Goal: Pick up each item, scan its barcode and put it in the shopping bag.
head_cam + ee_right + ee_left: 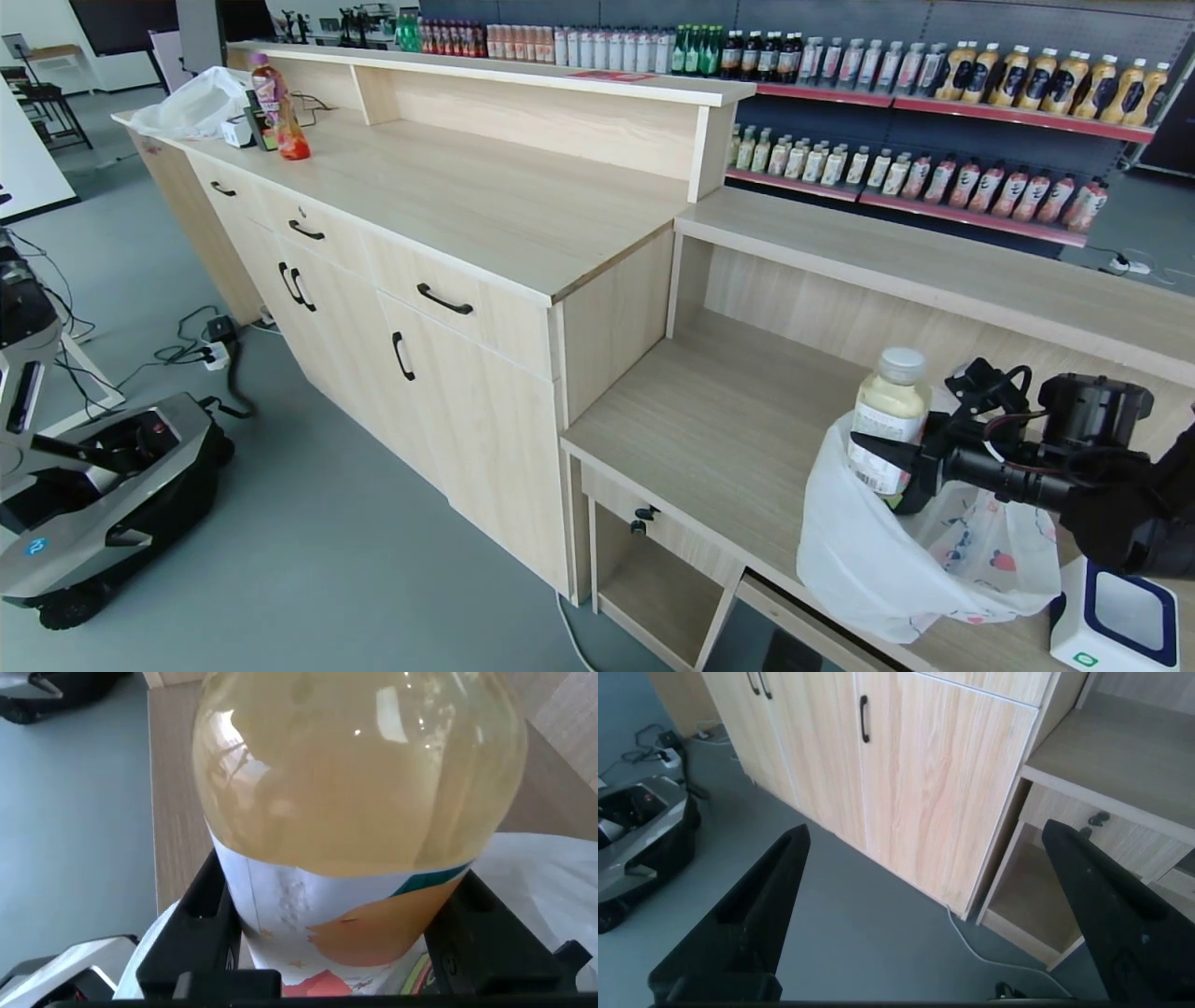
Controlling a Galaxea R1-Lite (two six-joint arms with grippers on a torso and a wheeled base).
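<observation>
A pale yellow drink bottle (892, 401) with a white cap stands upright in my right gripper (882, 462), which is shut on its labelled lower body. It hangs with its lower part inside the mouth of the white shopping bag (868, 569) on the low desk (709, 420). In the right wrist view the bottle (355, 775) sits between the black fingers (201, 924), with the bag (551, 868) behind it. A white and blue scanner (1116, 621) lies beside the bag at the near right. My left gripper (920, 924) is open with nothing in it, above the grey floor facing the cabinet doors.
A tall wooden counter (485, 205) runs to the back left. On its far end stand a pink bottle (269, 93), a small black and white item (293, 146) and a white plastic bag (191, 107). Shelves of drinks (934, 121) line the back. Cables (201, 350) lie on the floor.
</observation>
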